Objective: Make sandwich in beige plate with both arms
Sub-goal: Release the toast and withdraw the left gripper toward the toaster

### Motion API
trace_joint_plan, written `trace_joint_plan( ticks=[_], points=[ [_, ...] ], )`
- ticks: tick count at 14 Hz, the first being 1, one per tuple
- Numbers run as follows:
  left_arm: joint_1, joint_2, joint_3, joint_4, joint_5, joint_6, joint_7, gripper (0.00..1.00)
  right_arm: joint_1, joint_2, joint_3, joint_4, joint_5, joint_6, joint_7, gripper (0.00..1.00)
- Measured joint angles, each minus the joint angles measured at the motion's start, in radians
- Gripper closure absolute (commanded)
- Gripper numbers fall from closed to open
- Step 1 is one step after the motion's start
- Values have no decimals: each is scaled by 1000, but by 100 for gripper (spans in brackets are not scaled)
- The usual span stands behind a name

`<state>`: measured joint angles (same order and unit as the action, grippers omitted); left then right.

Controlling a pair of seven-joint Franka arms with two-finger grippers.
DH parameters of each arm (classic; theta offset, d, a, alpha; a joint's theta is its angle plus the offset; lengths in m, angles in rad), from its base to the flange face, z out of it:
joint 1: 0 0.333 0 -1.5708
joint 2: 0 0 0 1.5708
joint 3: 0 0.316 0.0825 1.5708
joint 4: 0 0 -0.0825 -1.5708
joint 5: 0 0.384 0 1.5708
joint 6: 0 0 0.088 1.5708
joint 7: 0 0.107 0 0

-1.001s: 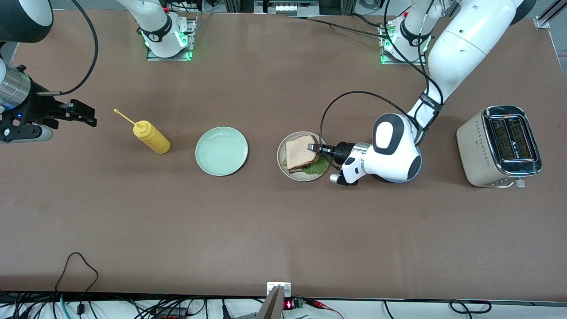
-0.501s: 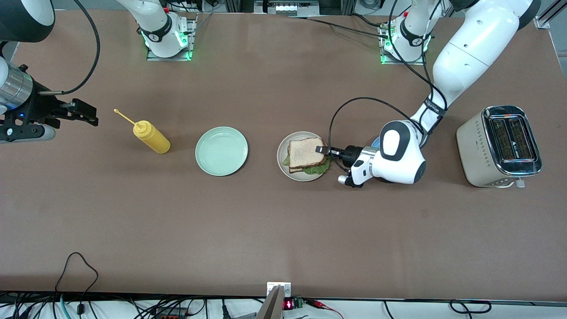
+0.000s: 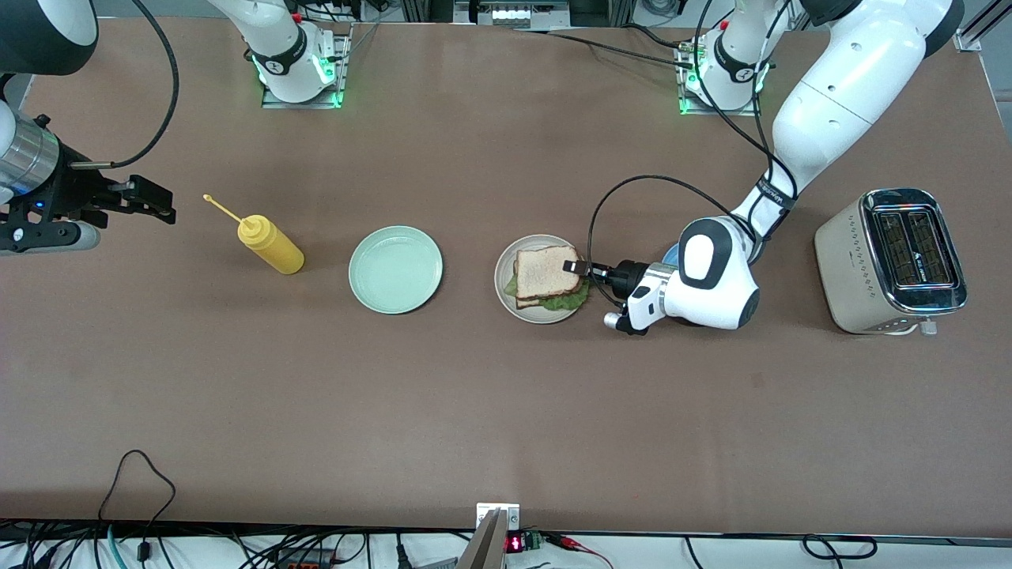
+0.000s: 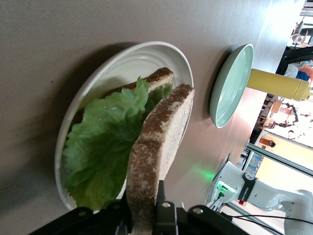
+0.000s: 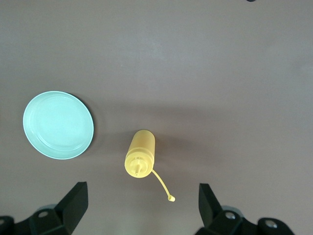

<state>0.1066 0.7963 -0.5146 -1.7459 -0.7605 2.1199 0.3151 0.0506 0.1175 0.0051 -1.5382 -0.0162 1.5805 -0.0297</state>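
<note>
The sandwich (image 3: 544, 273) lies on the beige plate (image 3: 541, 318): a top bread slice (image 4: 156, 142) over a ruffled lettuce leaf (image 4: 105, 142) and a bottom slice (image 4: 159, 77). My left gripper (image 3: 572, 266) reaches in low from the left arm's end of the table. It is shut on the edge of the top slice, with a finger pressed on each face (image 4: 144, 205). That held edge stands lifted off the lettuce. My right gripper (image 3: 154, 201) hangs open and empty over the right arm's end of the table, with the yellow bottle (image 5: 140, 152) below it.
A mint green plate (image 3: 395, 269) sits between the beige plate and the yellow squeeze bottle (image 3: 270, 244), whose cap hangs off on its strap. A toaster (image 3: 891, 261) stands at the left arm's end. A blue plate's edge (image 3: 670, 254) peeks from under the left wrist.
The left gripper drew back toward the left arm's end and brought the top slice squarely over the lettuce. Over the last half second it has held still. The right arm has barely moved.
</note>
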Motion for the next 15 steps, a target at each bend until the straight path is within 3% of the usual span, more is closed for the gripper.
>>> trace_joint_plan(
  ticks=[8,15],
  points=[
    [17,-8,0,10,0,0,1,0,1,-1,0,0,0,-5,0,0],
    [105,-56,1,10,0,-59,2,0,-13,-1,-17,0,-1,-5,0,0]
  ],
)
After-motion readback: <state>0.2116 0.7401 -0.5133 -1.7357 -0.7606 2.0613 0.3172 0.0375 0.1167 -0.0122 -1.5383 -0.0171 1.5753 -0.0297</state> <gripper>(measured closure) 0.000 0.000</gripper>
